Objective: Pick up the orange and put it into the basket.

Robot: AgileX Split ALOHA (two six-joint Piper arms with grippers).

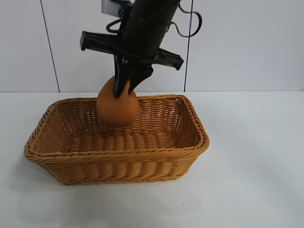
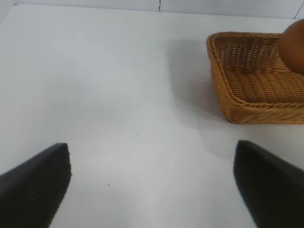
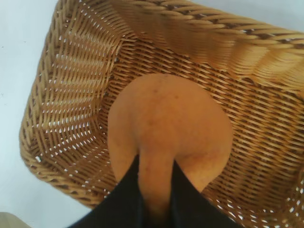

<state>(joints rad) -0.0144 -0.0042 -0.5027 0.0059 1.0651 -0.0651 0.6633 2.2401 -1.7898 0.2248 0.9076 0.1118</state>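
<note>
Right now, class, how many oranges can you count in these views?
1. The orange hangs by its top nub from the shut right gripper, over the inside of the basket. No other fruit shows; the basket's visible floor is bare.

Right claw (image 3: 156, 197) pinching orange (image 3: 168, 126) by top nub, above basket (image 3: 71, 85) interior.

Orange (image 2: 293, 45) cut by left wrist view's edge, basket (image 2: 237, 102) far end cropped
</note>
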